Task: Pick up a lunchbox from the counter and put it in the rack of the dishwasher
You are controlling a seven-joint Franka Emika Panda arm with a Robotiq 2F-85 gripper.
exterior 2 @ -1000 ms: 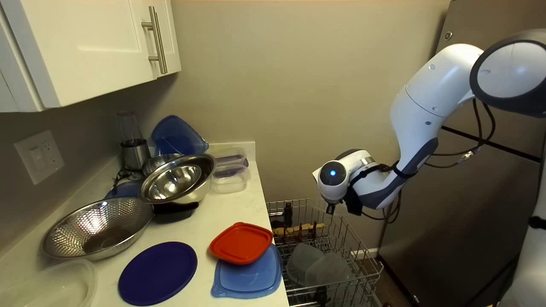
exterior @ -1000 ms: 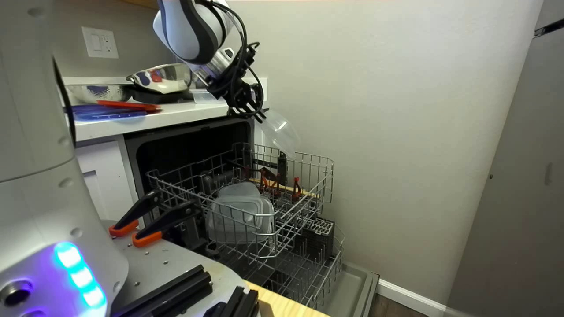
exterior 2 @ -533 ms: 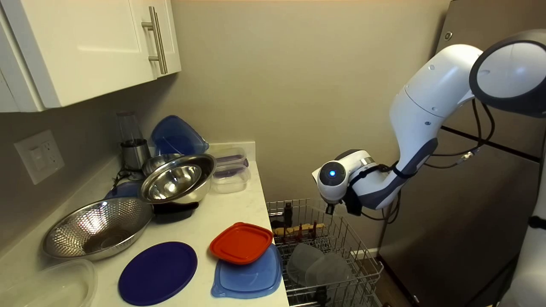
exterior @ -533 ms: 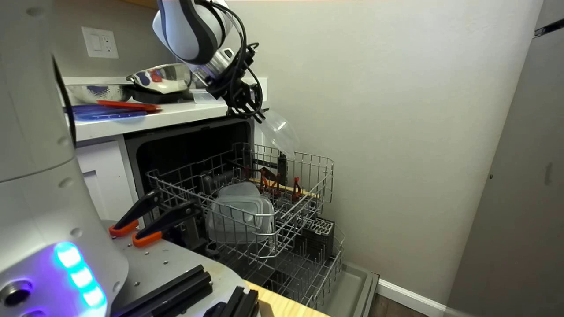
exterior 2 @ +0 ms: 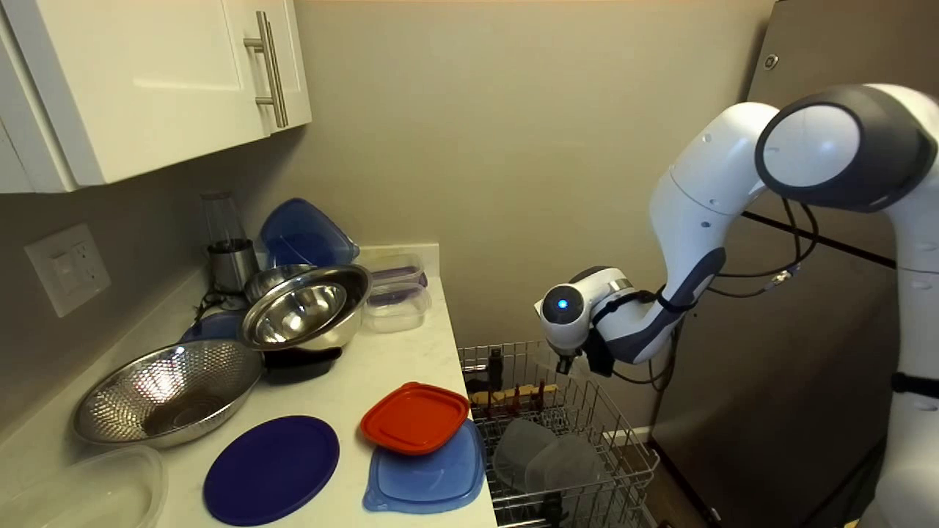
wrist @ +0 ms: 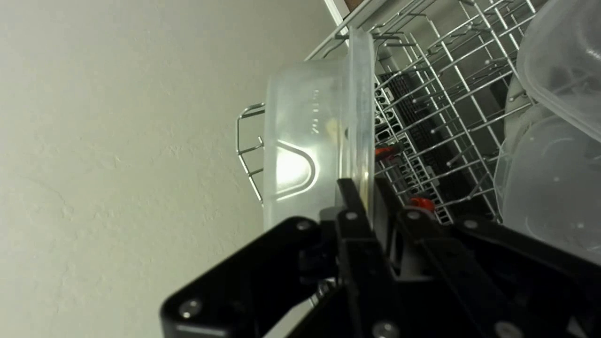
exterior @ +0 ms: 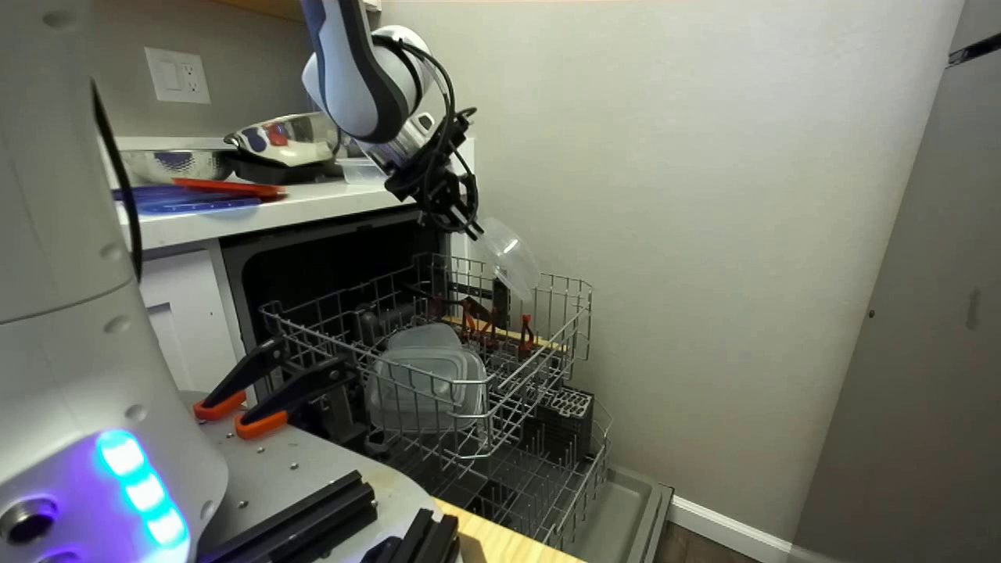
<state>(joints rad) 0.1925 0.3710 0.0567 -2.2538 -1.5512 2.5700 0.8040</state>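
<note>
The lunchbox (wrist: pixel 300 126) is off the counter (exterior: pixel 344 202) and in the air, so the step in hand appears to be placing it, with the release not yet done. The gripper (wrist: pixel 364 186) pinches it by one edge, and it hangs tilted, its free end low, at the far end of the rack (exterior: pixel 469 381), which is pulled out from the dishwasher (exterior: pixel 328 262). In an exterior view the low end of the lunchbox (exterior: pixel 522 277) overlaps the tall wire rim; whether the two touch cannot be told. Toward the near side of the rack lean clear containers (exterior: pixel 438 363), and some red items (exterior: pixel 526 338) show below the lunchbox. The next move likely calls for getting the low end inside the rim, lowering until the tines carry the weight, and only then letting go. Too far outward, the low end could catch on the wire, and the thin plastic might flex or slip from the pinch.
</note>
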